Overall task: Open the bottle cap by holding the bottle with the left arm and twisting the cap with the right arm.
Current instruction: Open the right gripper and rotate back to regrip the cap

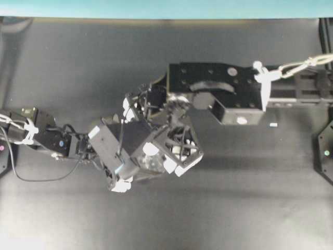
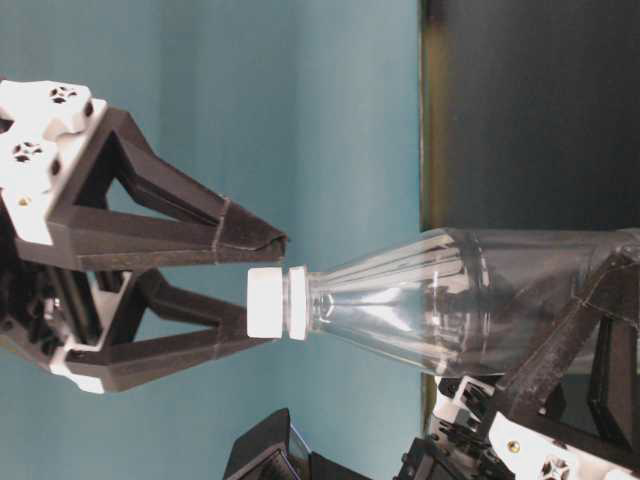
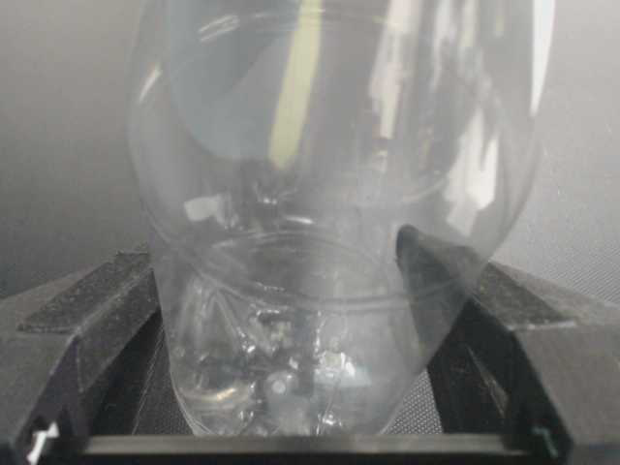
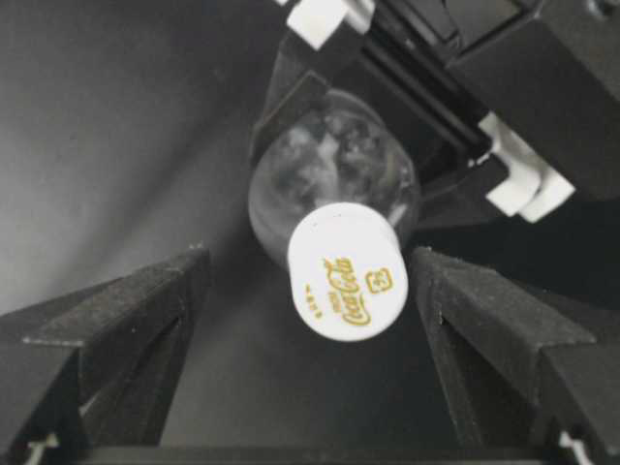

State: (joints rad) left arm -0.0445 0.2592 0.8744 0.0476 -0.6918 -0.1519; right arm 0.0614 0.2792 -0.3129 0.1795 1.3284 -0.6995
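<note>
Overhead view: the two arms meet mid-bench. The left pincer (image 1: 136,165) comes in from nine o'clock and pinches the bottle (image 1: 151,162) low on its body; the right pincer (image 1: 179,151) reaches in from two o'clock and sits directly above the neck, leaving the cap in view.

Table-level view: this picture is turned on its side, so the bottle's long axis runs across it, the bottle cap (image 2: 268,302) at the nine o'clock end. The right pincer's fingers (image 2: 235,240) flank the cap, spread, with a visible gap on the upper side only.

Left wrist view: the bottle (image 3: 329,223) stands clamped between both black pads.

Right wrist view: the cap (image 4: 349,271) lies between the spread fingers, close to the right-hand one, touching neither. My judgement: the right arm is the nearer for twisting and needs only to close.
</note>
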